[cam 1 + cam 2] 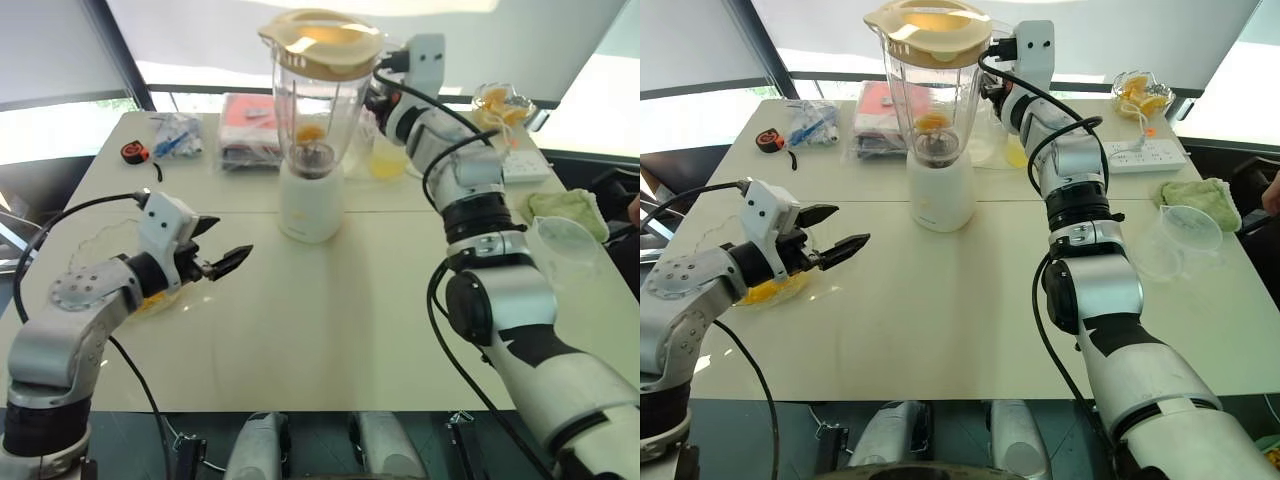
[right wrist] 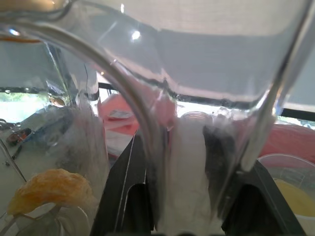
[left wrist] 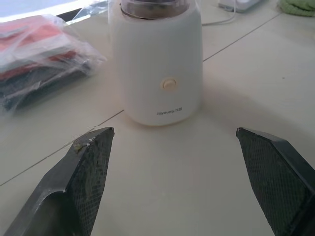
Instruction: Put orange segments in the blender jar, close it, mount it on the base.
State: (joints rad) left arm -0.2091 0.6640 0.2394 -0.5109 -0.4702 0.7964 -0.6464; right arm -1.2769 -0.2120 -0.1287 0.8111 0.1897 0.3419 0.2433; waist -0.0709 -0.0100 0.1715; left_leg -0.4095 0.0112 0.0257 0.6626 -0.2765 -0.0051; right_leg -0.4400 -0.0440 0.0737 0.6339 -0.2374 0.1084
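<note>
Right pincer [image 2: 189, 167] grips the handle [image 2: 147, 123] of the jar [image 1: 318, 100], lid [image 1: 322, 35] on, seated on its base [image 1: 311, 205] with an orange segment [image 1: 310, 132] inside, while left pincer [image 1: 232, 237] hangs open, so little seems left.

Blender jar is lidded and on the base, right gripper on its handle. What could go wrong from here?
1. The right gripper grips the handle of the tall blender jar; retreating before opening could tip the jar and base.
2. A cup of yellow liquid stands close beside that gripper; backing out may knock it.
3. The open left gripper hovers by the plate of segments and could sweep it.
</note>
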